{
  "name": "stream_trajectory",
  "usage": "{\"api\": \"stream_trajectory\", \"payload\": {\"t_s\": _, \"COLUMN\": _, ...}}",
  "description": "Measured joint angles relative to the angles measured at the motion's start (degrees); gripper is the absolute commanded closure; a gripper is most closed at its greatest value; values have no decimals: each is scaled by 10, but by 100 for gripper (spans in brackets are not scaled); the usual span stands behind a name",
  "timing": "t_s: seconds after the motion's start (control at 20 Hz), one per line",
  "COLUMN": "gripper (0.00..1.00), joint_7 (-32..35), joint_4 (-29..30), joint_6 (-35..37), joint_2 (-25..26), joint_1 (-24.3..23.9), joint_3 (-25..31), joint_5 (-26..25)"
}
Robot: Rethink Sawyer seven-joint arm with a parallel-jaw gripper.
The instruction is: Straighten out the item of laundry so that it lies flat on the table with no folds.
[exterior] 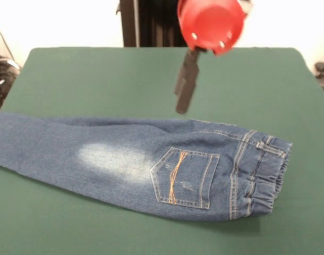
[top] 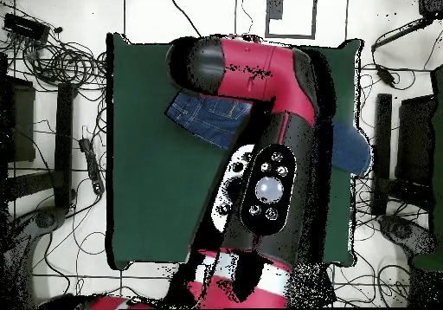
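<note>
Blue denim jeans [exterior: 151, 164] lie folded lengthwise on the green desk [exterior: 98, 79], waistband toward the right of my front view, leg running off the left edge. Back pocket with crossed orange stitching [exterior: 184, 177] faces up; a pale faded patch [exterior: 111, 159] sits left of it. My claw [exterior: 184, 87] hangs above the desk just behind the jeans, clear of the cloth; I cannot tell whether it is wide or narrow. Overhead, the red arm [top: 260, 107] covers most of the jeans.
</note>
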Motion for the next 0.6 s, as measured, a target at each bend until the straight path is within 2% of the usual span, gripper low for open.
{"api": "stream_trajectory", "payload": {"t_s": 0.6, "gripper": 0, "joint_7": 0, "joint_4": -108, "joint_6": 10, "joint_2": 101, "joint_1": 15, "joint_3": 0, "joint_5": 34}}
